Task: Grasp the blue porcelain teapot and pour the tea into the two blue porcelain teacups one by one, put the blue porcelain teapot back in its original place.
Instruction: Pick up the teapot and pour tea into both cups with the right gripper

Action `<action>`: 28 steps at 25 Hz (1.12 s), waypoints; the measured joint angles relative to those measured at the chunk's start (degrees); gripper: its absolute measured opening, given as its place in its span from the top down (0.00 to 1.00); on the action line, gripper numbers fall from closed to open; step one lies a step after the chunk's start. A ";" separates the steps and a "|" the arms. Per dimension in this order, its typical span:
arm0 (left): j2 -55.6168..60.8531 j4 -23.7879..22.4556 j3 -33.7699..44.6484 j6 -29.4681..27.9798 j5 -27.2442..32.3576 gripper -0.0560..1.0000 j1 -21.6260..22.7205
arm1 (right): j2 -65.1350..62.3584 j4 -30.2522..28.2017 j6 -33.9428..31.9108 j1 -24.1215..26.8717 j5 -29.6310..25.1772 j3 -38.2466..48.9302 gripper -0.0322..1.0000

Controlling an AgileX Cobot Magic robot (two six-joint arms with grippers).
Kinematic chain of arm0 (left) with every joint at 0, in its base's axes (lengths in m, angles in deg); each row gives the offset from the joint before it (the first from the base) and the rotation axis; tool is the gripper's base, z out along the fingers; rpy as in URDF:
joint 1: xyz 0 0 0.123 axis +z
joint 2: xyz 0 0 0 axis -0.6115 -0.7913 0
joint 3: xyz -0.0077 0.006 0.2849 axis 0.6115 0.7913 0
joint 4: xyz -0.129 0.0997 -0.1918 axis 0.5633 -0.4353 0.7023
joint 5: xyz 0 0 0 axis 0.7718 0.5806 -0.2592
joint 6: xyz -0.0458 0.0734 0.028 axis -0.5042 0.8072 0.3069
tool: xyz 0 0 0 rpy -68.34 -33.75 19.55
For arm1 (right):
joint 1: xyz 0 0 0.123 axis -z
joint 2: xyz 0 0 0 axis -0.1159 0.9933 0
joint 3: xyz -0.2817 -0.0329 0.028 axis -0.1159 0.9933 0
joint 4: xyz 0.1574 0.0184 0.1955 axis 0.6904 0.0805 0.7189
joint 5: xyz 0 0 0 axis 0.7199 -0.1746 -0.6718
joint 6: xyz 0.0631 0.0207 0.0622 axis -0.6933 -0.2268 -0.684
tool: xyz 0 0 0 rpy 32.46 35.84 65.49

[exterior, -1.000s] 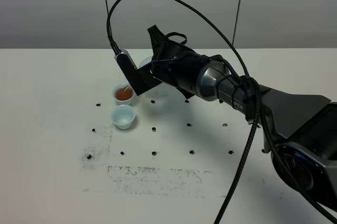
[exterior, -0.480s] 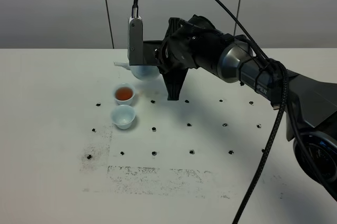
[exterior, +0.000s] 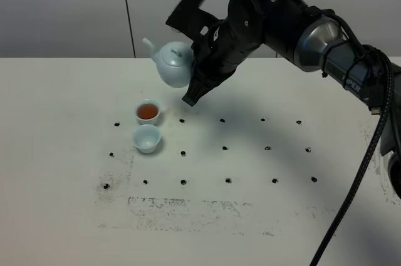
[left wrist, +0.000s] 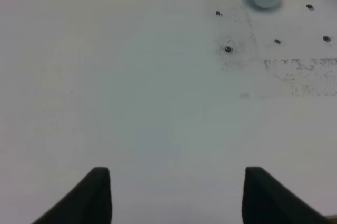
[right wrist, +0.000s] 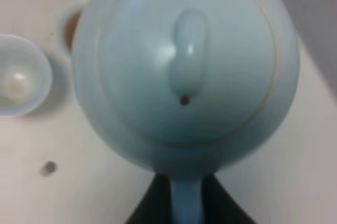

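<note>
- The left gripper (left wrist: pixel 179 197) is hovering over a bare stretch of the flat white tabletop (exterior: pixel 62 216). Its two dark fingers (left wrist: pixel 97 197) are standing apart with nothing between them.
- Toward the front of the table, a worn patch of dark speckles (exterior: pixel 182 206) is showing, with rows of small black dots (exterior: pixel 228 180) beyond it.
- The near pale-blue glossy handleless porcelain teacup (exterior: pixel 147 139) is standing upright on the table and is showing only its pale inside, with no tea in it.
- Just behind it, close but not touching, the far pale-blue glossy handleless porcelain teacup (exterior: pixel 148 112) is also standing upright and is holding reddish-brown tea.
- The pale sky-blue glossy round-bodied porcelain teapot (exterior: pixel 173 64) is hanging in the air above and behind the two cups, a little to their right. It is sitting close to upright, its thin spout (exterior: pixel 148 43) pointing up and to the left. Its knobbed lid (right wrist: pixel 188 52) is on, so what is inside cannot be told.
- The right gripper (right wrist: pixel 185 205) is clamping its jaws on the teapot's loop handle (right wrist: pixel 185 197), with the black right arm (exterior: pixel 282 22) reaching in from the right.
- The grey panelled wall (exterior: pixel 62 9) is standing behind the table.
</note>
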 joint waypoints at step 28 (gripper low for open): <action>0.00 0.00 0.00 -0.05 0.00 0.46 0.00 | 2.97 4.09 -8.91 1.06 13.81 14.08 0.93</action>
